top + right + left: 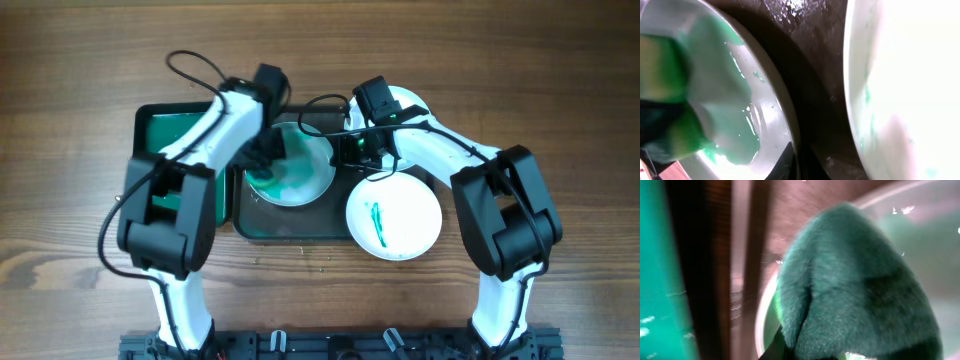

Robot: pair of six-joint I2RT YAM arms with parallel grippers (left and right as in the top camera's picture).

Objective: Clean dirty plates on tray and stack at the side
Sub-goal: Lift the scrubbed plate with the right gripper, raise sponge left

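A white plate (300,170) smeared green lies on the dark tray (290,228). My left gripper (265,155) is shut on a green and yellow sponge and presses it on that plate's left part (920,210). My right gripper (347,150) is shut on the plate's right rim (755,115), with a finger on each side of it (792,160). A second plate (395,215) with a green streak lies at the tray's right edge and shows in the right wrist view (905,75). A third plate (408,98) is partly hidden behind the right arm.
A smaller black tray (165,130) with a bright green inside stands left of the dark tray, under the left arm. The dark tray's floor (815,75) is wet. The wooden table (560,100) surrounds everything.
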